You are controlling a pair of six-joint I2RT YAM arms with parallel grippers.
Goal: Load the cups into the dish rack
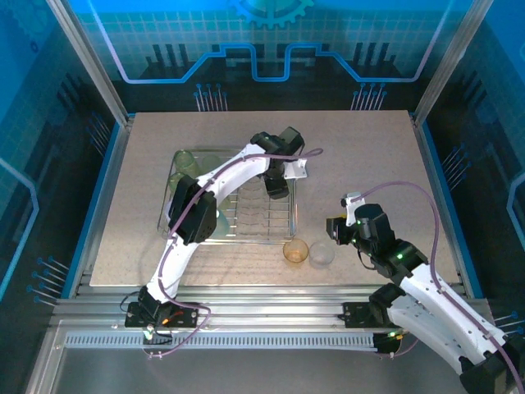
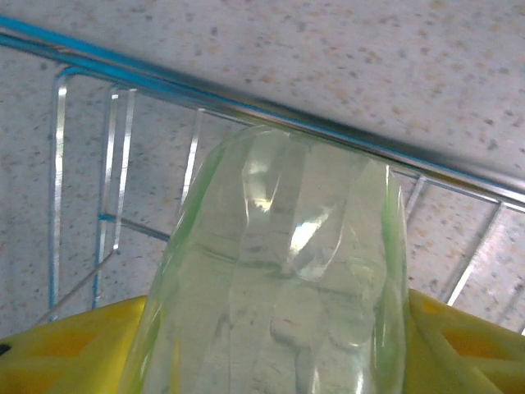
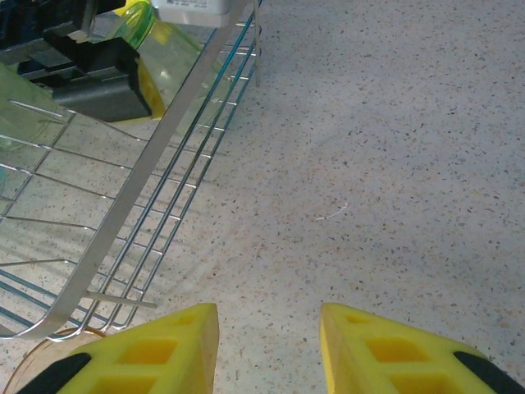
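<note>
The left gripper is clamped on a translucent pale-green plastic tumbler, held over the right side of the silvery wire dish rack, not yet set down. The right gripper hangs empty, jaws apart, beside the rack. Green cups sit in the rack's far left corner; an amber tumbler and a clear one wait on the table. The left wrist view shows the grip; the top view, the leftovers

Right claw parted, empty, over table; dish rack left.
</note>
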